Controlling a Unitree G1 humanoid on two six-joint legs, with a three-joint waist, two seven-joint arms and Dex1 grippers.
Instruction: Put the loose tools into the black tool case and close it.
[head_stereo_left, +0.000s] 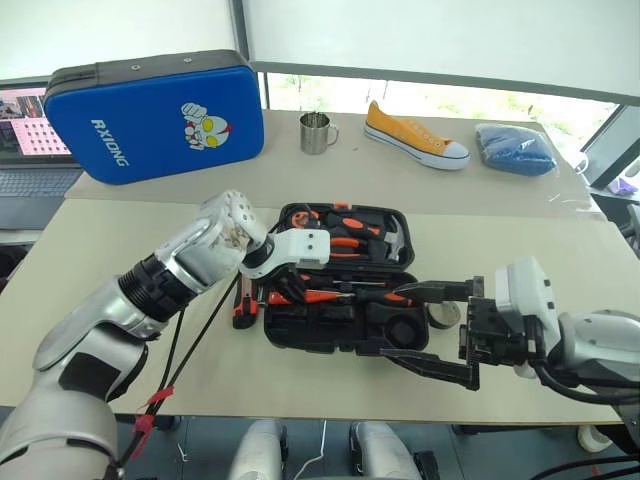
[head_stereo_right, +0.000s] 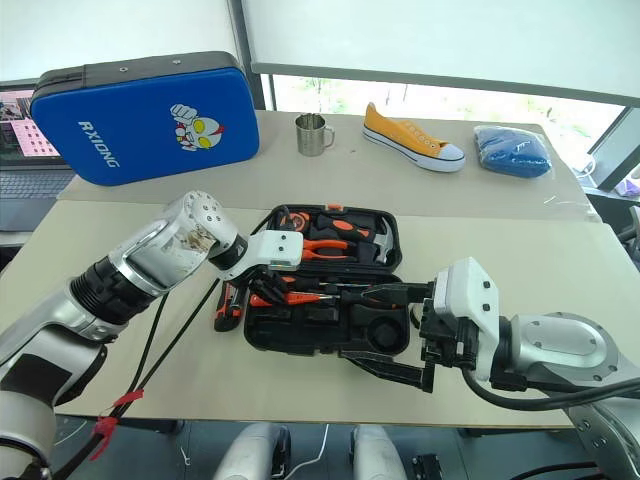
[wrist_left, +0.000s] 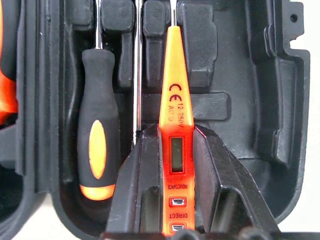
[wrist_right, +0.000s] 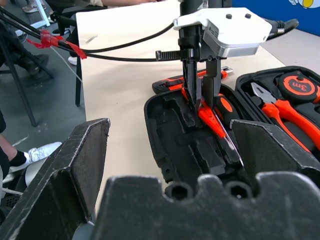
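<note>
Left gripper (wrist_right: 201, 95) grasps one slim orange tool (wrist_left: 172, 115), its long axis along my fingers, tip into the black tool case (head_stereo_left: 300, 335) beside two screwdrivers (wrist_left: 98, 145); right gripper (head_stereo_left: 430, 325) gapes empty.

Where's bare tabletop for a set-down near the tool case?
Bare: the front table between the left arm and its far-left edge, and the strip between the black tool case and the near edge. Crowded: case left side, with the utility knife, and right side, with the tape roll.

Two pale beige worktops (head_stereo_left: 150, 370) butted front to back. Window strip (head_stereo_left: 440, 100) along far wall, daylight through it, white blind (head_stereo_left: 440, 35) above. Grey floor (wrist_right: 55, 110); black chair leg (wrist_right: 20, 95) beside worktop.
</note>
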